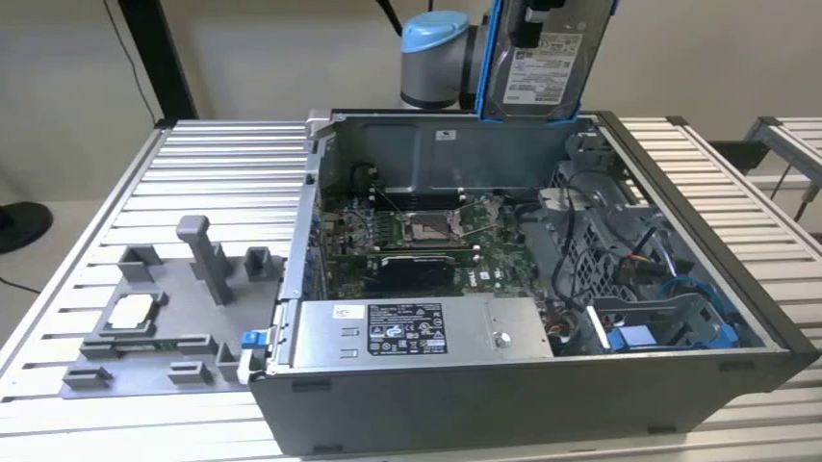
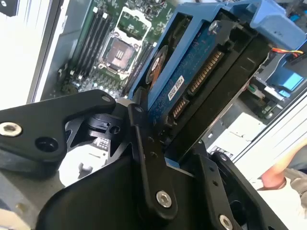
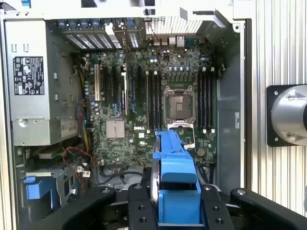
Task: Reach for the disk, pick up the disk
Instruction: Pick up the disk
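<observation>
In the exterior view, the disk (image 1: 550,58) is hanging upright from the arm (image 1: 434,43), high over the back wall of the open computer case (image 1: 514,404) and clear of it, so the pick-up is looking done. It is being carried on edge, probably because that is how it slides in and out of its bay. Its silver-grey metal face with the white label is showing, with the blue plastic frame running down the side toward the exterior view's left. The case is lying on its side on a ribbed metal table (image 1: 218,154), opening the inside to reach from above. A grey plastic tray (image 1: 141,337) with posts and slots is sitting beside it at the exterior view's left. In the second wrist view, the gripper (image 2: 175,153) is clenching the disk's end. Its matte black bolted fingers (image 2: 144,158) are pressing on both flat sides, which gives them broad, rigid surfaces to bear on. The disk's underside is showing a blue circuit board and a row of gold connector pins. In the first wrist view, the blue frame is standing edge-on between the black fingers, and far below it the green main board (image 3: 139,110) is lying flat with its square metal socket (image 3: 177,103).
</observation>
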Motion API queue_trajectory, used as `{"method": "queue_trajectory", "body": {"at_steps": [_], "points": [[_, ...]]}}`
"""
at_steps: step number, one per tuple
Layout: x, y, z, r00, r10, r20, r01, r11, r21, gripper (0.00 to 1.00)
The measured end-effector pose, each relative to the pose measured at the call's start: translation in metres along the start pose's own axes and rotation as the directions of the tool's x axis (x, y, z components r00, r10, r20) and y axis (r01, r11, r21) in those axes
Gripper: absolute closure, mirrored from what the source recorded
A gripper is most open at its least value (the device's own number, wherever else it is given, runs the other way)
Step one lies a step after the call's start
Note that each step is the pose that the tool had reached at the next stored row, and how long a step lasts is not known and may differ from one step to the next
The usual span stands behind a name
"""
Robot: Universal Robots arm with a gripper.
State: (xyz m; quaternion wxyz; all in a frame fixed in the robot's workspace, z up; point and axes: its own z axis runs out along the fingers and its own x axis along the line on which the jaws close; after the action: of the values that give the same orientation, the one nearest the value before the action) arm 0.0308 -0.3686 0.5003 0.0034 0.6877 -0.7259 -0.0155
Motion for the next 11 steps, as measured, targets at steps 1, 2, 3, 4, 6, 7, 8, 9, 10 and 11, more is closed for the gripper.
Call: {"method": "queue_trajectory", "body": {"at_steps": [1, 2, 3, 4, 6, 7, 8, 9, 10, 11], "points": [[-0.0001, -0.0027, -0.0001, 1.0000, 0.000, 0.0000, 0.000, 1.0000, 0.0000, 1.00], [-0.0003, -0.0053, -0.0002, 1.0000, 0.000, 0.0000, 0.000, 1.0000, 0.0000, 1.00], [-0.0004, -0.0081, -0.0002, 1.0000, 0.000, -0.0001, 0.000, 1.0000, 0.0000, 1.00], [-0.0006, -0.0106, -0.0003, 1.0000, 0.000, 0.0000, 0.000, 1.0000, 0.0000, 1.00], [-0.0009, -0.0158, -0.0004, 1.0000, 0.000, 0.0000, 0.000, 1.0000, 0.0000, 1.00], [-0.0010, -0.0184, -0.0005, 1.0000, 0.000, -0.0001, 0.000, 1.0000, 0.0000, 1.00], [-0.0011, -0.0210, -0.0006, 1.0000, 0.000, -0.0001, 0.000, 1.0000, 0.0000, 1.00], [-0.0013, -0.0236, -0.0006, 1.0000, 0.000, 0.0000, 0.000, 1.0000, 0.0000, 1.00], [-0.0014, -0.0260, -0.0007, 1.0000, 0.000, 0.0000, 0.000, 1.0000, 0.0000, 1.00], [-0.0015, -0.0284, -0.0007, 1.0000, 0.000, 0.0000, 0.000, 1.0000, 0.0000, 1.00]]}}
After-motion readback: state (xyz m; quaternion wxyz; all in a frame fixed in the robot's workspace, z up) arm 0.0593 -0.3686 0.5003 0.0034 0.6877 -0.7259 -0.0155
